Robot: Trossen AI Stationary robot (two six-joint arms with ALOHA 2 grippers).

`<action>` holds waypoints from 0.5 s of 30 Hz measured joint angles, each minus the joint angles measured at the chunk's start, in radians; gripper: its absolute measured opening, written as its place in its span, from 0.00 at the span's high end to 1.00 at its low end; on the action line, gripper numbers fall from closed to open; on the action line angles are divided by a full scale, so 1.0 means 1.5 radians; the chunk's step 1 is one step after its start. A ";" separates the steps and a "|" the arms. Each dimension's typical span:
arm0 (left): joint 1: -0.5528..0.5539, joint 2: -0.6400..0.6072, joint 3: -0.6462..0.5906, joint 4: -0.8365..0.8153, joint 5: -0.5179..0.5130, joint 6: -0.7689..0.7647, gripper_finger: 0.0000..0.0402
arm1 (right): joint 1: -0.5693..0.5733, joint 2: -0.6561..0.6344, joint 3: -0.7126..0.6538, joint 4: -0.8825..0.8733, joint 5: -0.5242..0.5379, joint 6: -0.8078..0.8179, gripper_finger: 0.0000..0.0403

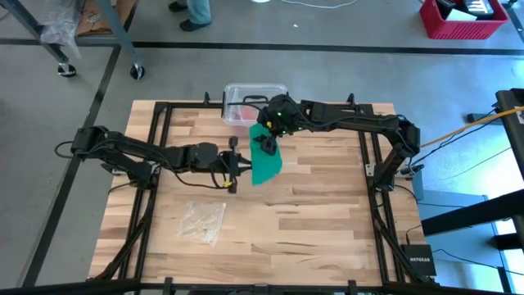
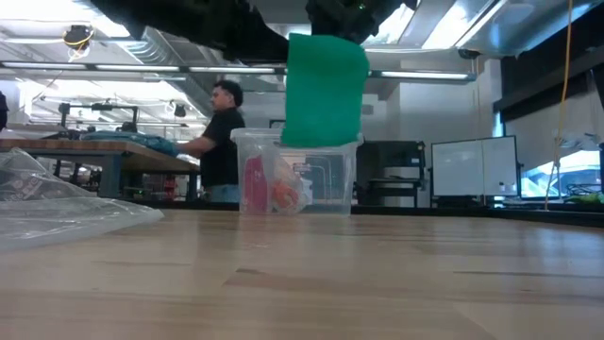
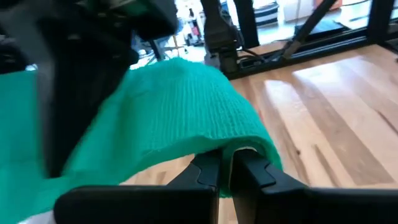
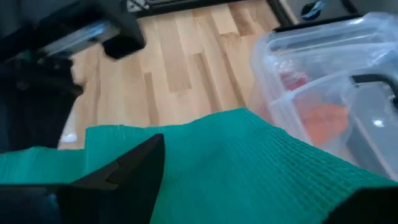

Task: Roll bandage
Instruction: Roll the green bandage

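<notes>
The green bandage (image 1: 266,168) hangs in the air over the table's middle, a broad strip between my two grippers. In the low view the bandage (image 2: 326,90) hangs well clear of the tabletop. My left gripper (image 1: 242,161) comes from the table's left, shut at the bandage's edge; the cloth arches over its fingertips (image 3: 227,155). My right gripper (image 1: 266,146) reaches in from the far right, above the strip, and is partly open. The bandage (image 4: 249,168) runs through the gap between its fingers. My left gripper pinches the bandage's edge (image 3: 249,146) between its two shut fingers, which come nearly level from the table's left. The cloth arches slack up and over the fingertips, clear of the table. How many layers are held does not show. My right gripper has the bandage lying slack in its open gap beside one finger (image 4: 124,168); whether a finger touches the cloth, I cannot tell.
A clear plastic box (image 1: 255,102) with reddish things inside stands at the far edge, right behind the bandage. A clear plastic wrapper (image 1: 203,220) lies on the near left. The table's near right is bare wood. A person (image 2: 222,142) stands in the room beyond.
</notes>
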State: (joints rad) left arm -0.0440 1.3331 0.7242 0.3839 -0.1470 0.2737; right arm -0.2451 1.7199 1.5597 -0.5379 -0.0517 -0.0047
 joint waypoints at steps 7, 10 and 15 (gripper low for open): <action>-0.001 0.000 0.000 -0.005 0.009 -0.003 0.97 | 0.002 0.000 0.053 -0.081 0.009 0.024 0.29; 0.000 0.000 0.000 0.011 0.009 -0.006 0.97 | 0.000 0.000 0.089 -0.098 0.018 0.029 0.29; 0.003 0.000 0.000 0.005 0.007 -0.004 0.97 | -0.004 0.000 0.110 -0.029 0.090 0.025 0.29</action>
State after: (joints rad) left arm -0.0389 1.3325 0.7242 0.3917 -0.1368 0.2676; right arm -0.2512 1.7199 1.7245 -0.5808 0.0827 0.0324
